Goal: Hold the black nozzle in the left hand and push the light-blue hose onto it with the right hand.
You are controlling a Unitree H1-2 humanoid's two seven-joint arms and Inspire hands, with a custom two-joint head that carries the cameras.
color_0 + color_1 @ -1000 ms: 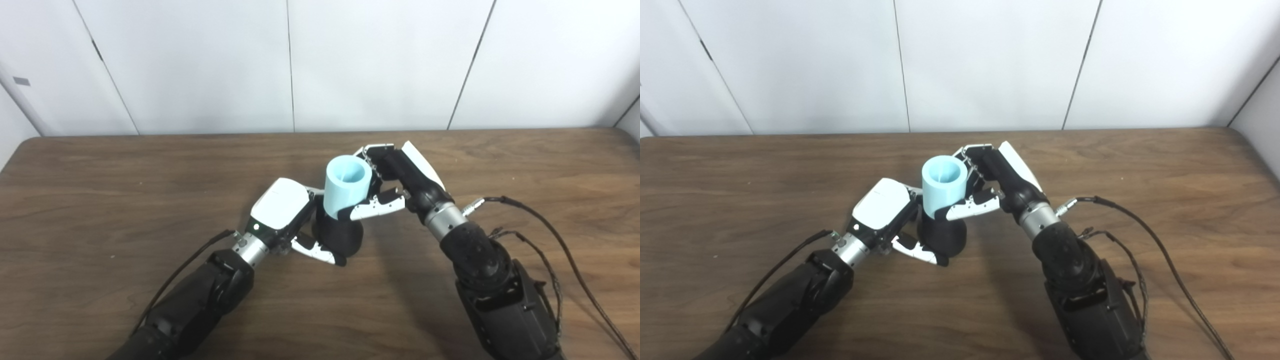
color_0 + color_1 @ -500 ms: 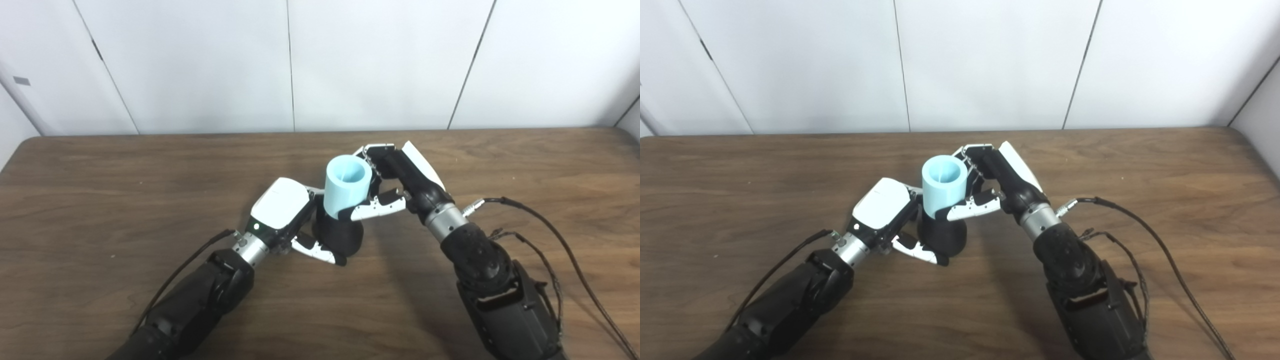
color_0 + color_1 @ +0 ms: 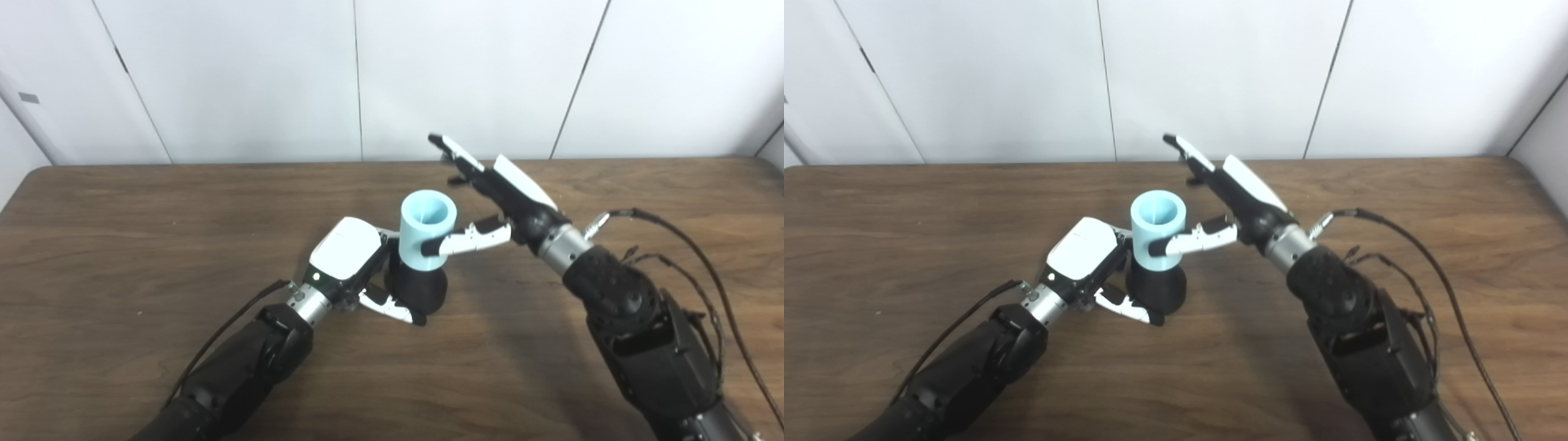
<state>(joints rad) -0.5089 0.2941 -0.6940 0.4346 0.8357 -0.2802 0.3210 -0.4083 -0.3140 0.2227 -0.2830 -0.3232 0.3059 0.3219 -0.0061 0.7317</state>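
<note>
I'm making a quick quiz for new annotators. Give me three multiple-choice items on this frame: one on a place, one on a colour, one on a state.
1. Where does the hose sit?
A. flat on the table
B. upright atop the black nozzle
C. at the table's far edge

2. What colour is the hose?
A. light blue
B. red
C. yellow

3. How is the right hand?
A. fist around the hose
B. out of view
C. open, fingers spread

Answers:
1 B, the hose's lower end meets the nozzle, which the left hand grips.
2 A, its wall is pale blue.
3 C, its fingers extend clear of the hose.

Light-blue hose [image 3: 427, 236] upright, seated atop black nozzle [image 3: 418, 289], open end up
</note>
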